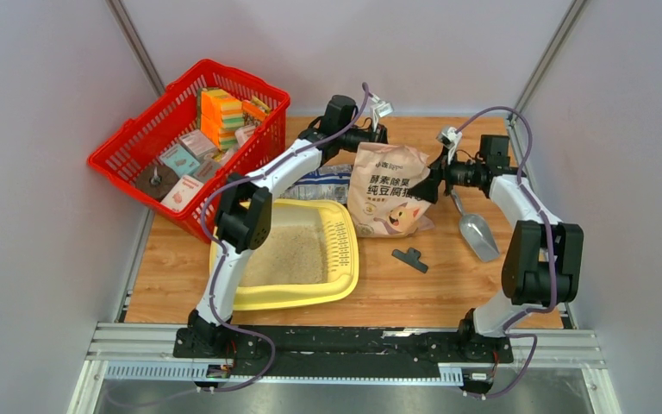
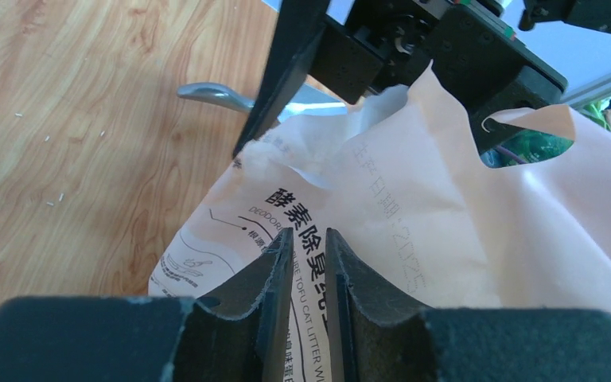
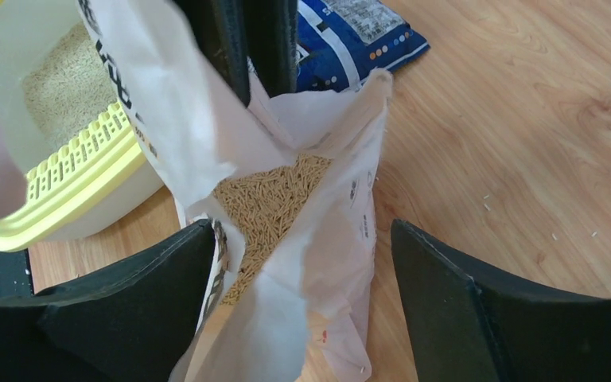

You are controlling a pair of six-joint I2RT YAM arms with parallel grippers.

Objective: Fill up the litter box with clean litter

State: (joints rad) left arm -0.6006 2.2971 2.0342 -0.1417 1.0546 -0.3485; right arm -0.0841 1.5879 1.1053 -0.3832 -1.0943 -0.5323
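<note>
The top external camera sits high behind the arm bases, facing the back wall, far enough to take in the whole table (image 1: 448, 285). The left wrist camera looks along the left gripper (image 2: 309, 232), pressed close to the tan litter bag (image 1: 388, 194), with the right gripper (image 3: 301, 224) opposite. The right wrist camera looks steeply down between its fingers into the bag's mouth, the litter box (image 1: 345, 276) beyond. All three views share the bag, and the two wrist views face each other.
</note>
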